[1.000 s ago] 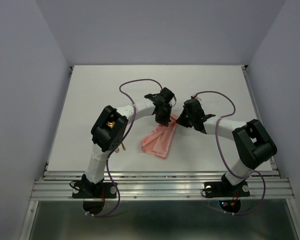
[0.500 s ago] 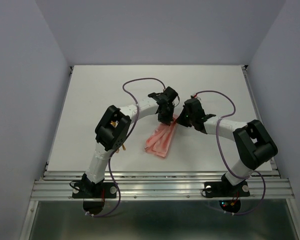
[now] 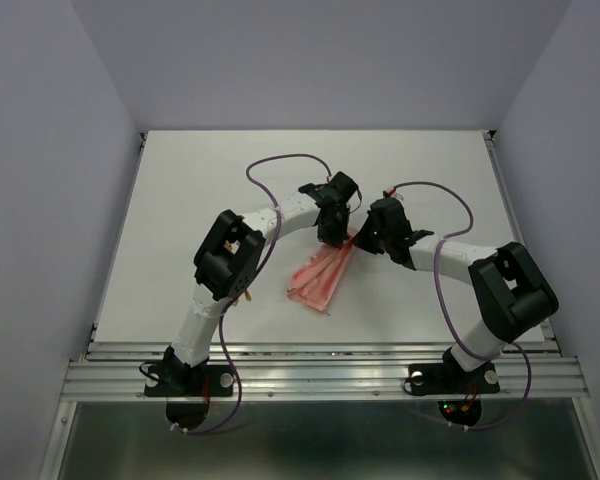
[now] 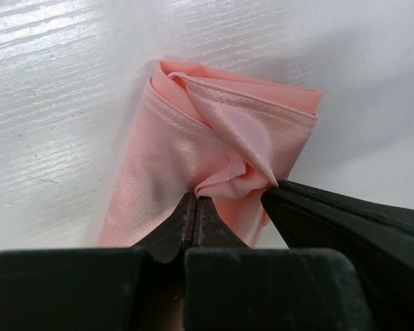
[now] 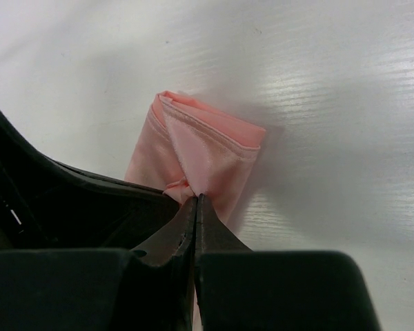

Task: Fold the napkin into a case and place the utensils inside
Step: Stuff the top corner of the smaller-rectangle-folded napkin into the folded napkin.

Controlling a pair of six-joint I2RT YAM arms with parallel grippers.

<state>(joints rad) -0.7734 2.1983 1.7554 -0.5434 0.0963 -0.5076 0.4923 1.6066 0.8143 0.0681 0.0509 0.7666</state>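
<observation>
The salmon-pink napkin [image 3: 320, 277] lies mid-table as a narrow, layered strip running from far right to near left. Its far end is bunched and raised. My left gripper [image 3: 333, 237] is shut on that bunched end [image 4: 224, 181], with its fingertips [image 4: 195, 201] pinched together on a fold. My right gripper [image 3: 364, 241] is shut on the same end from the right side, tips meeting at the cloth [image 5: 197, 198]. The two grippers sit almost touching. A bit of a gold utensil [image 3: 246, 293] shows beside the left arm's elbow, and the rest is hidden.
The white table [image 3: 180, 200] ends at a metal rail [image 3: 320, 365] along the near side. Grey walls enclose the left, right and back. The left arm's elbow [image 3: 225, 262] hangs over the table's left part. Purple cables loop above both wrists.
The left gripper has shifted slightly right towards the right gripper. The napkin strip has drawn narrower, and its near end has slid a little to the right. Both grippers stayed shut.
</observation>
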